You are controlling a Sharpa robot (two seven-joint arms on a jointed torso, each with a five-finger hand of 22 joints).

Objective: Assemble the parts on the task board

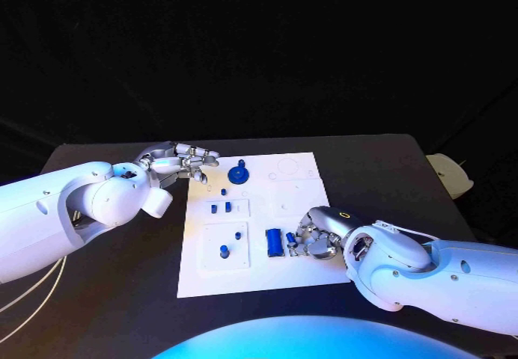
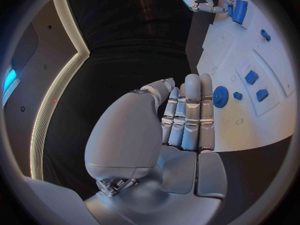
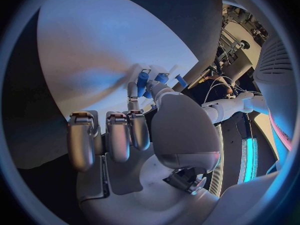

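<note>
Here the task board (image 1: 283, 277) lies mid-desk (image 1: 108, 299), blue parts (image 1: 224, 251) on it. Right hand (image 1: 313, 239) at the board's right edge pinches a small blue part (image 3: 143, 79) between its fingertips. Left hand (image 1: 178, 161) — released, fingers straight — hovers near the round blue part (image 1: 237, 174).

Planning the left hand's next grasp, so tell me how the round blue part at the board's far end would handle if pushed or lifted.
The round blue part lies flat on the task board, disc-like with a raised hub in the left wrist view, so it would probably slide rather than roll. It looks small and rigid, likely light. Its low profile may make it awkward for the left hand to pinch.
</note>
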